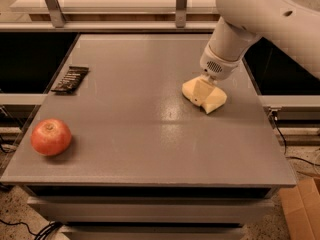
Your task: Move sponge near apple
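Note:
The pale yellow sponge (216, 100) lies on the grey table (150, 134) at the right, a little beyond the middle. My gripper (202, 91) comes down from the white arm (260, 14) and is right at the sponge, covering its middle. The red-orange apple (50, 136) sits near the table's front left corner, far from the sponge and the gripper.
A flat dark ridged bar (70, 79) lies near the table's left edge. A metal rail (125, 26) with upright posts runs along the far side. A cardboard box (302, 209) stands on the floor at the lower right.

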Robot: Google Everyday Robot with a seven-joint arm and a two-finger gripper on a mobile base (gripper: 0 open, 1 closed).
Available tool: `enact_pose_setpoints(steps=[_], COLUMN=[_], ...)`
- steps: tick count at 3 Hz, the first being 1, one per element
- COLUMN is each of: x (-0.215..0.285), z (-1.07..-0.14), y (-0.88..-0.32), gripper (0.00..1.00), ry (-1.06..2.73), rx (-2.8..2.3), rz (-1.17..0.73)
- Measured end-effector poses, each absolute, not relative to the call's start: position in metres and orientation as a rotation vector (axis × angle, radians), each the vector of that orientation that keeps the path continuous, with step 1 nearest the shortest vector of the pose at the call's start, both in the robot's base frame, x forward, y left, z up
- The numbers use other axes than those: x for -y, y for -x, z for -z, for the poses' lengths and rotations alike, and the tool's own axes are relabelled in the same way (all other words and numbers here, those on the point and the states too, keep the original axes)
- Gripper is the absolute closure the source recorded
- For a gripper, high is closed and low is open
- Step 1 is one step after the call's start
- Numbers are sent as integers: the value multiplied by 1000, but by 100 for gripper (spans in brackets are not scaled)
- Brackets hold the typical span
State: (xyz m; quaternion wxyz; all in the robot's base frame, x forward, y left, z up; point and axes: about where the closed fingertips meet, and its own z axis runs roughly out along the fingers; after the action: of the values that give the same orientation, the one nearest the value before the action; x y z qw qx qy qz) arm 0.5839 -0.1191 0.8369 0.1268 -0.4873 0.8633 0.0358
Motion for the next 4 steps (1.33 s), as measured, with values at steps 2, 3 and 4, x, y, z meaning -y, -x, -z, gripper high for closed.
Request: enact_pose_setpoints(steps=[2,3,4], x=[85,45,45], z=[-856,-863,-863], y=[-581,-572,-572], gripper=[100,100,100], ry=[1614,1803,1803], rx=[-2330,-2170,-2170], rz=[-169,-223,-223])
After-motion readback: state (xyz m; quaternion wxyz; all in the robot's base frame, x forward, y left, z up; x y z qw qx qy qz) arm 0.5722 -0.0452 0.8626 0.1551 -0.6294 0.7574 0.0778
